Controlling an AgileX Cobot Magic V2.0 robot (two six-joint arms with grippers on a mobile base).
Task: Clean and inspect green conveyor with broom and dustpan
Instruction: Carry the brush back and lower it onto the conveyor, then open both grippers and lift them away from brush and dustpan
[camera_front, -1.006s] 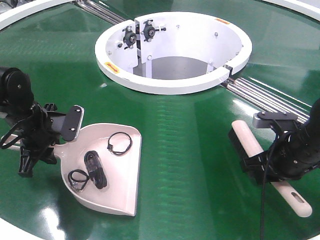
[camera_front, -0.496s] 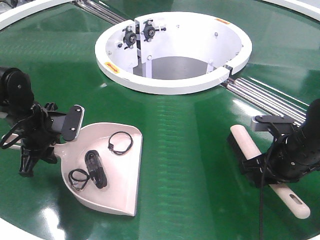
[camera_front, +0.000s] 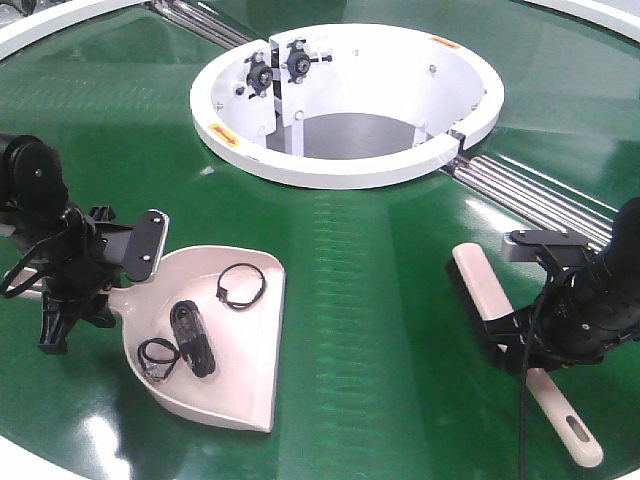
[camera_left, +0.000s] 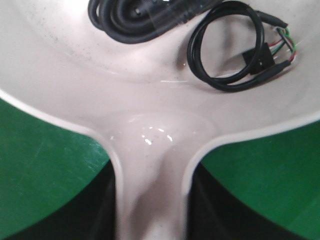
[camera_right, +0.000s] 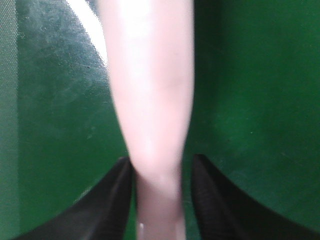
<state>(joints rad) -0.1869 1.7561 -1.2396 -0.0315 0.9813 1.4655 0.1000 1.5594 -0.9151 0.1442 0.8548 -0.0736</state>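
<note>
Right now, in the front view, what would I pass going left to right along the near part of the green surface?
Left gripper → dustpan holding black cable bits → bare green conveyor → broom → right gripper.

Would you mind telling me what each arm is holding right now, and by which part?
The left tool grips the dustpan by its handle; the right tool grips the broom along its handle.

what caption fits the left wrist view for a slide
Left gripper clamps the dustpan handle above the green conveyor; black cable coils lie in the scoop.
</note>
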